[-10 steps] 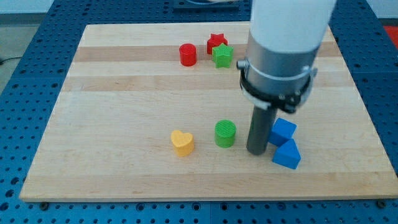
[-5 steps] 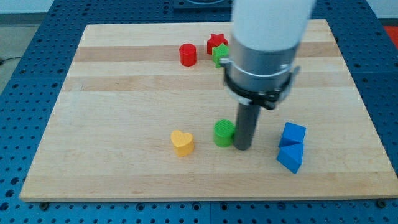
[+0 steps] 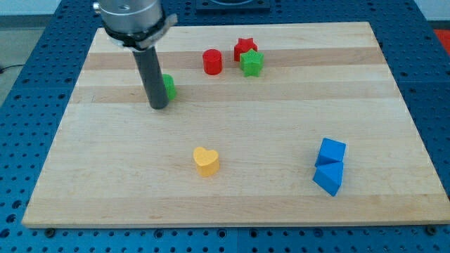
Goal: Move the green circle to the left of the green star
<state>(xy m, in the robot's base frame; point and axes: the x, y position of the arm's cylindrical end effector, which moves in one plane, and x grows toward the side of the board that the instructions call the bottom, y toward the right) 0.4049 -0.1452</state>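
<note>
green circle (image 3: pixel 169 86) touches my tip (image 3: pixel 158 107) on view's right.

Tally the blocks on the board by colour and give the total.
Red: 2, the red cylinder and the red star.
Green: 2, the green star and the green circle, partly hidden behind my tip.
Blue: 2, the blue cube and the blue triangular block.
Yellow: 1, the yellow heart.
Total: 7.

The scene is evenly and brightly lit from above. Only short, soft shadows are cast beside the yellow heart-shaped block (image 3: pixel 206 161) and the two blue blocks (image 3: pixel 329 166). The pale wooden board (image 3: pixel 267 133) is rendered sharply, without glare.
</note>
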